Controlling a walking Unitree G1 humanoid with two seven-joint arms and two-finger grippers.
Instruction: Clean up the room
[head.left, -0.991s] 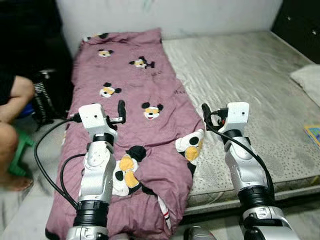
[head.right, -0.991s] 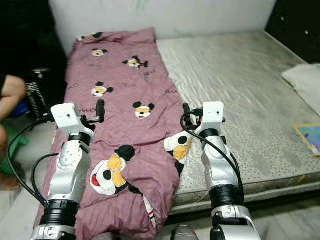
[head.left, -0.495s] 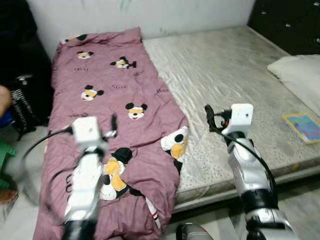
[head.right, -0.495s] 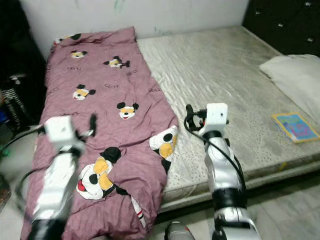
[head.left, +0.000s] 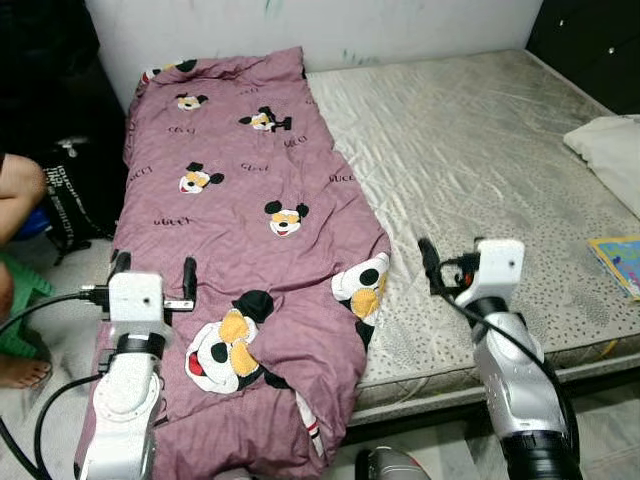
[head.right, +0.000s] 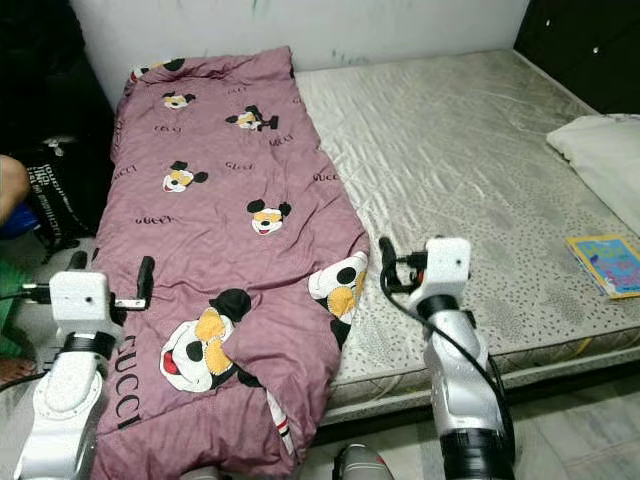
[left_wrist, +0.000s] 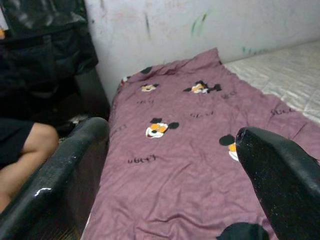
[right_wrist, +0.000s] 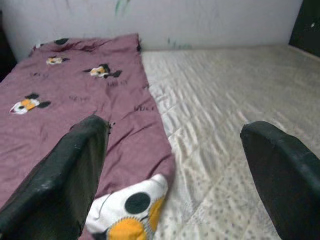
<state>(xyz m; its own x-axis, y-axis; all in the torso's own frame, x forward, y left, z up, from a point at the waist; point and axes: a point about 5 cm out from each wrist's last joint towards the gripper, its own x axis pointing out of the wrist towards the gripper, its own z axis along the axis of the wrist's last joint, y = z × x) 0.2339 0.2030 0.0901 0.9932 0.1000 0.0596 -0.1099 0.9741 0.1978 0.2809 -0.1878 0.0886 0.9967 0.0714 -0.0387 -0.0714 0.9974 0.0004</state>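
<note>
- The blanket (head.left: 250, 230), mauve with cartoon mouse prints, runs down the left half of the head views, from the wall at the top to the lower left, where its end droops over the near edge of the mattress (head.left: 470, 150) toward the floor.
- The rest of the mattress is bare; a pale pillow (head.left: 612, 160) sits at the right edge of the frame and a small colourful book (head.left: 618, 262) lies below it, near the mattress edge.
- Step in hand, as I judge it: lining up on the bed before any grasp. Nothing has been picked up yet, so the tidying looks barely begun.
- Left gripper (head.left: 152, 272) hovers at the lower left over the blanket's hanging edge, fingers spread wide, holding nothing and not touching the cloth.
- Right gripper (head.right: 388, 262) is raised at lower centre-right, just beside the blanket's folded corner with the mouse face; the right wrist view shows its fingers (right_wrist: 70, 170) wide apart and empty.
- The next move probably calls for lowering a claw onto the blanket's near edge and pinching a fold of cloth; soft fabric may slip or bunch.
- A person's bare leg (head.left: 22, 190) and a dark bag (head.left: 70, 195) sit at the left edge, near the left arm's path.
</note>
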